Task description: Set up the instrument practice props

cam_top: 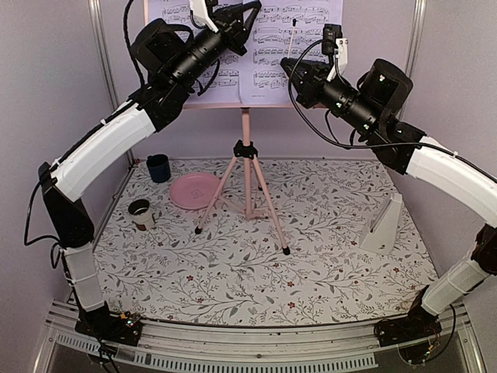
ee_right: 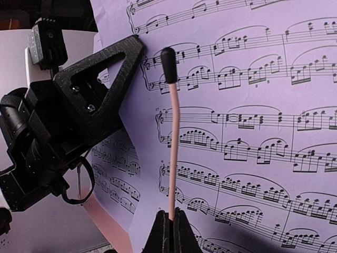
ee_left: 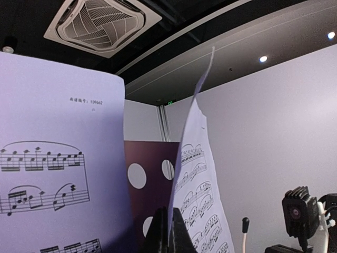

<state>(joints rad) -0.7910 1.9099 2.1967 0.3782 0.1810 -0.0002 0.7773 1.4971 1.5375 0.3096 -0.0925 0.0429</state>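
The pink music stand [cam_top: 247, 175] stands at the back middle of the table, with lavender sheet music pages [cam_top: 311, 39] on its desk. High at the desk, my left gripper [cam_top: 255, 8] is shut on the edge of a sheet music page [ee_left: 202, 174] that stands edge-on between its jaws [ee_left: 169, 212]. Another page [ee_left: 52, 158] lies to its left, and the perforated desk [ee_left: 150, 158] shows between the two. My right gripper [cam_top: 286, 66] is shut on a thin pink rod with a black tip [ee_right: 171, 132] in front of the pages [ee_right: 253, 132]. The white metronome [cam_top: 384, 225] stands at the right.
A round pink plate [cam_top: 194, 190] lies by the stand's left tripod leg. A dark cup [cam_top: 158, 167] stands at the back left and a small white cup [cam_top: 140, 211] nearer the front. The floral cloth [cam_top: 256, 272] covers the table, and walls close it in.
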